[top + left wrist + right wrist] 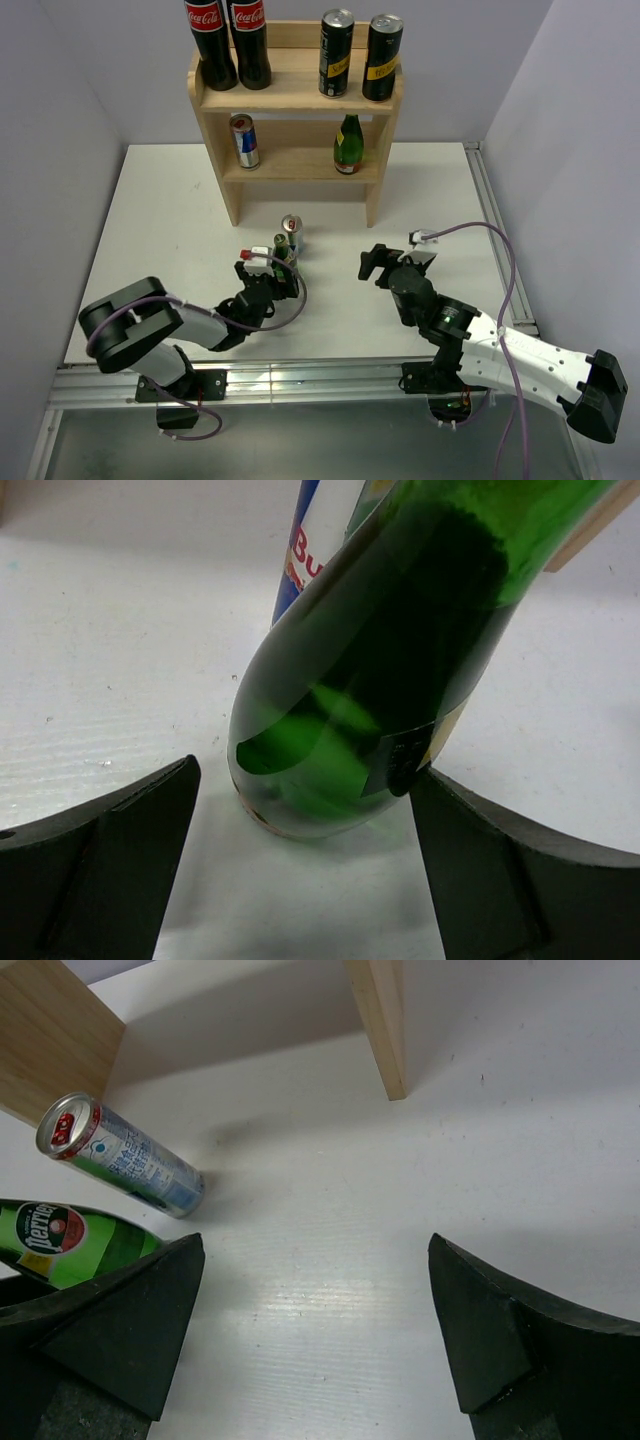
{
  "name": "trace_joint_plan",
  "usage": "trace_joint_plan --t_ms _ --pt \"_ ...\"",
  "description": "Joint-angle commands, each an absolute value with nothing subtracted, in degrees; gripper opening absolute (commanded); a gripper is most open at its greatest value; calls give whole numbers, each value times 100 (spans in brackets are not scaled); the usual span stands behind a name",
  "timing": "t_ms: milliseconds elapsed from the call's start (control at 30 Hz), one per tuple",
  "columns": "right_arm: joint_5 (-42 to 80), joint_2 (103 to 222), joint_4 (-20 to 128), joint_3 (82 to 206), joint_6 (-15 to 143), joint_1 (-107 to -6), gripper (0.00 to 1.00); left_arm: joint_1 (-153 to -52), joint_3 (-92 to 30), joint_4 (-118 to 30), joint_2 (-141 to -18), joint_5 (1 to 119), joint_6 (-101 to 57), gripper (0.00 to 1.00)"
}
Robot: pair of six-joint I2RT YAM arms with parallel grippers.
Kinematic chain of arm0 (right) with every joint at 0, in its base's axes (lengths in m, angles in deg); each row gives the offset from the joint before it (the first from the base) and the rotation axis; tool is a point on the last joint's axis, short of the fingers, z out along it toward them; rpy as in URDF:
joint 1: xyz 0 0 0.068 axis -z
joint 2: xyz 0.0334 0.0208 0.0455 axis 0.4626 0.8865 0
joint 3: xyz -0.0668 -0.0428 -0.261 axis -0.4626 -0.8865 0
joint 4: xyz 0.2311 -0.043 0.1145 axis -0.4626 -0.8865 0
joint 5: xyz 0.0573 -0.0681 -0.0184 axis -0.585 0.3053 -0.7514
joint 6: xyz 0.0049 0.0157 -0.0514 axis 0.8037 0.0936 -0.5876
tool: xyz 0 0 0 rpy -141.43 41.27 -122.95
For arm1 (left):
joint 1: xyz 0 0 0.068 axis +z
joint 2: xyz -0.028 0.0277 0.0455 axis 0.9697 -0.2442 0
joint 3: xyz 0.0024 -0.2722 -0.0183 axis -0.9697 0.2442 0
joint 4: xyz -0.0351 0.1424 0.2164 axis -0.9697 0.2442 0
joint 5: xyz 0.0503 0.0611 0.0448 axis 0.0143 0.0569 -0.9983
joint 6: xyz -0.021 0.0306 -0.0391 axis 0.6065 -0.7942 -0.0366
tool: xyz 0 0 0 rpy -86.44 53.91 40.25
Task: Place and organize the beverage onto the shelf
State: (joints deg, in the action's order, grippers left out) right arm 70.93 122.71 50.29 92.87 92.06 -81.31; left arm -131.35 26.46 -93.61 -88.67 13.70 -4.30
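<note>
A green Perrier bottle (400, 650) stands on the table between the fingers of my left gripper (305, 770). The right finger (500, 870) touches its label, and a gap separates the left finger (110, 860) from the glass, so the jaws are open around it. From above, the bottle (281, 247) sits just ahead of the left gripper (277, 272). A slim can (291, 227) stands right behind it. My right gripper (388, 258) is open over bare table with nothing between its fingers. The wooden shelf (296, 100) stands at the back.
The shelf's top tier holds two cola bottles (228, 40) and two black cans (358, 55). Its middle tier holds a can (244, 140) and a green bottle (347, 146). In the right wrist view, the slim can (120, 1155) and Perrier bottle (70, 1240) are at left.
</note>
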Motion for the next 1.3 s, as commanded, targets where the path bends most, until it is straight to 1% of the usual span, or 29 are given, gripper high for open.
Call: trace_joint_plan --t_ms 0,333,433,467,633,667,833,900,933,967,1000,1100,1267 --pt "7188 12184 5188 9200 9258 -8161 100 -13211 2572 -10770 -9292 927 -554 92" --pt "7197 12202 5206 9182 9249 -8161 100 -13273 2018 -11035 -9943 751 -1063 90" --pt "7205 12193 5197 9182 9249 -8161 100 -13273 1913 -11018 -10118 698 -1126 86" --pt "7205 12193 5188 9182 9249 -8161 100 -13273 1877 -10966 -10128 698 -1126 83" --pt "7205 12175 5188 9156 9267 -8161 100 -13273 1886 -10904 -10215 523 -1047 75" --pt "7205 12176 5206 9147 9276 -8161 100 -13273 1877 -10903 -10268 496 -1055 70" --pt "7205 12176 5215 9129 9311 -8161 100 -13273 1886 -10790 -10321 400 -959 55" --pt "7223 12149 5206 9129 9293 -8161 100 -13273 1921 -10641 -10199 417 -941 45" --pt "7232 12140 5197 9129 9302 -8170 100 -13273 1921 -10544 -10068 417 -880 37" --pt "7232 12140 5188 9129 9293 -8161 100 -13273 1921 -10447 -9997 374 -854 5" --pt "7241 12132 5188 9121 9302 -8161 100 -13273 1903 -10290 -9918 303 -810 0" --pt "7232 12131 5197 9103 9302 -8161 100 -13334 1868 -9841 -9592 198 -756 0" --pt "7241 12114 5206 9094 9302 -8161 100 -13501 1473 -8261 -8899 22 -642 0"
